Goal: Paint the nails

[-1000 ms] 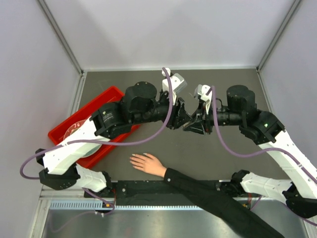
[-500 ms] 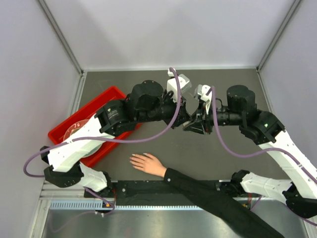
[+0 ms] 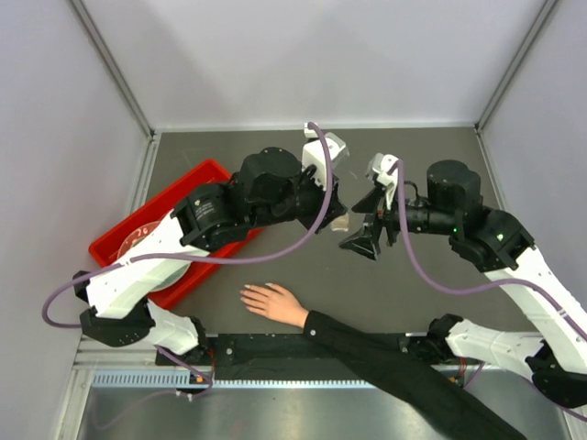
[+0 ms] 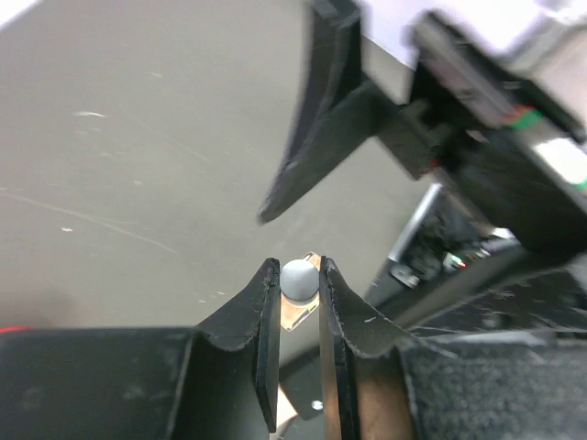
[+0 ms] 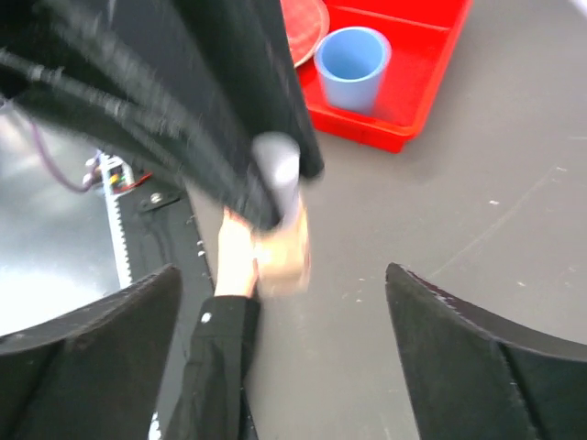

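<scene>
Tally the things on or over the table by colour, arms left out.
Red: 2, the tray and the plate
Blue: 1, the cup
Flesh-toned: 1, the hand with its black sleeve
Grey and tan: 1, the small bottle
Total: 5

Nails (image 3: 246, 294): set at the tips of the fingers of a flesh-toned hand (image 3: 277, 303), at the end farthest from its black sleeve (image 3: 385, 356). The hand lies flat with fingers spread a little, with gaps between the tips. The nails are too small to tell colour or coating.
</scene>
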